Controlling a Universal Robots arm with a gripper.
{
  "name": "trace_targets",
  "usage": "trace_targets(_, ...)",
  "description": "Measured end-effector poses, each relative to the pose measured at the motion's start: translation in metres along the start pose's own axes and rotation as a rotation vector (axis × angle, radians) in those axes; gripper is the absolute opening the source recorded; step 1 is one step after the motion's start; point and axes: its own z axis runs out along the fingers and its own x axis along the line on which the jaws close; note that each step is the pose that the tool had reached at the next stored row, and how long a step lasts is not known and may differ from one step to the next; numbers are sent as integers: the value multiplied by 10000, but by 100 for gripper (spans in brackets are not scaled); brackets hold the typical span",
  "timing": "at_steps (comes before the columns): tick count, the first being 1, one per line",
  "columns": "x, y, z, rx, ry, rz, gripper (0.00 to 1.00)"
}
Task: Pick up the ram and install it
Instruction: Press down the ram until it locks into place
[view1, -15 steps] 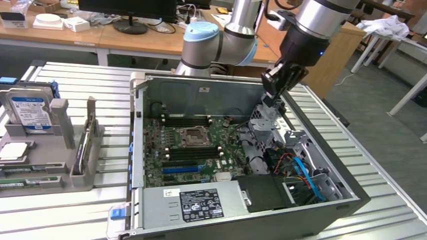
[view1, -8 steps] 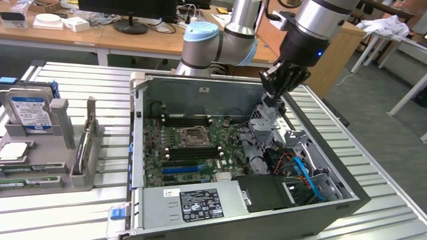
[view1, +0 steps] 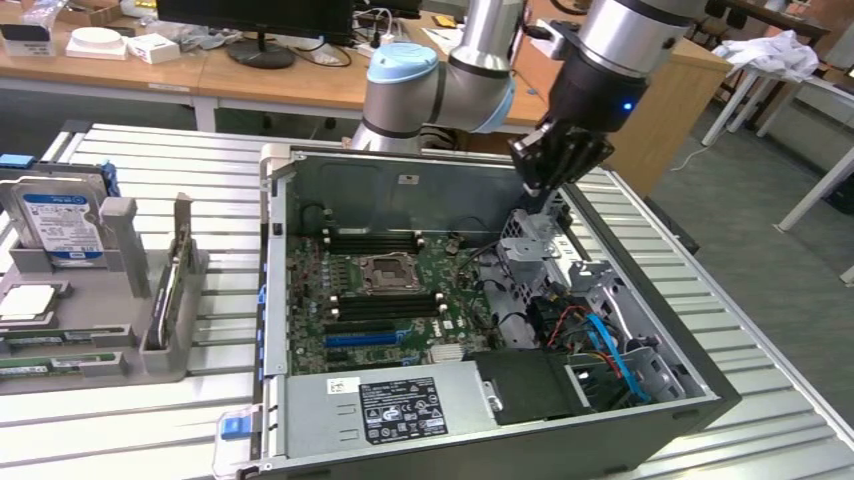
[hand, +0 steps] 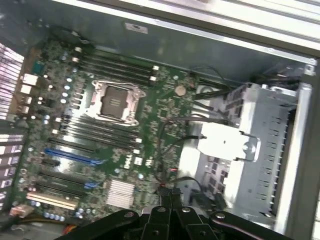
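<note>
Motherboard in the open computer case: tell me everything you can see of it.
The motherboard is a green board lying flat at the bottom of the open case. A metal-framed CPU socket sits mid-board, with black RAM slots on both sides that look empty. It also carries a blue expansion slot, a silver finned heatsink and a coin battery. Black cables cross its edge by the drive cage.

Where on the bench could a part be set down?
Bare slats lie behind and in front of the part holder, on the exterior view's left, and past the case on that view's right. The strip between holder and case is narrow; the case interior is crowded.
</note>
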Motion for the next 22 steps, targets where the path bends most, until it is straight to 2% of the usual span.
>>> trace_targets(8, 271, 61, 3, -29, 133, 14, 10)
trace_targets(16, 626, 139, 6, -29, 136, 10, 10)
trace_targets(18, 663, 147, 6, -29, 145, -90, 10)
trace_targets(22, 665, 147, 7, -33, 213, -770, 10)
